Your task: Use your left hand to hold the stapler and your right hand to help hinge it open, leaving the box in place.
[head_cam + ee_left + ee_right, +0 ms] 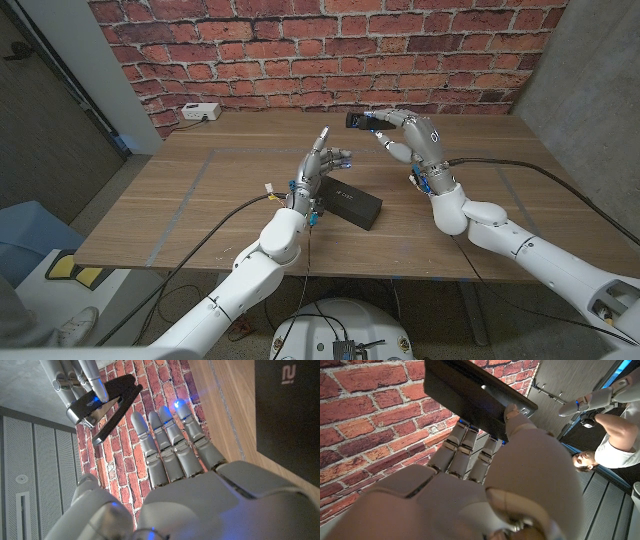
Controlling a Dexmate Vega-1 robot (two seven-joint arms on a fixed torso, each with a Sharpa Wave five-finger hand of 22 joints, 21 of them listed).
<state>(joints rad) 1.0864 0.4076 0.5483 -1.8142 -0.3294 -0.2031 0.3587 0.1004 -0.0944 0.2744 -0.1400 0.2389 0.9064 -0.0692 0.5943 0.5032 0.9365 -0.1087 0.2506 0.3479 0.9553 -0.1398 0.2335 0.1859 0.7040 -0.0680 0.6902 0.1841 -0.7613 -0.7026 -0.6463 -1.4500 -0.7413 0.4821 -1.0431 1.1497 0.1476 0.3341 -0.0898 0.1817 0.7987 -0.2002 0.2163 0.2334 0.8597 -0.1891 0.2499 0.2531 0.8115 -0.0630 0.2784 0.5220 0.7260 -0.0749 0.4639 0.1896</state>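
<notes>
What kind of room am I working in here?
Probably a lab or test room made up to look homely: a brick wall behind a wooden table, grey panels beside it, cables trailing across the tabletop.

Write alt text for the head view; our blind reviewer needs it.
The right hand holds a black stapler up above a wooden table. The left hand is raised, empty, fingers apart, beside a black box lying on the table.

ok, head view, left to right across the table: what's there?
White box with a cable at the far left edge → left hand, open beside the black box → stapler held up by the right hand.
</notes>
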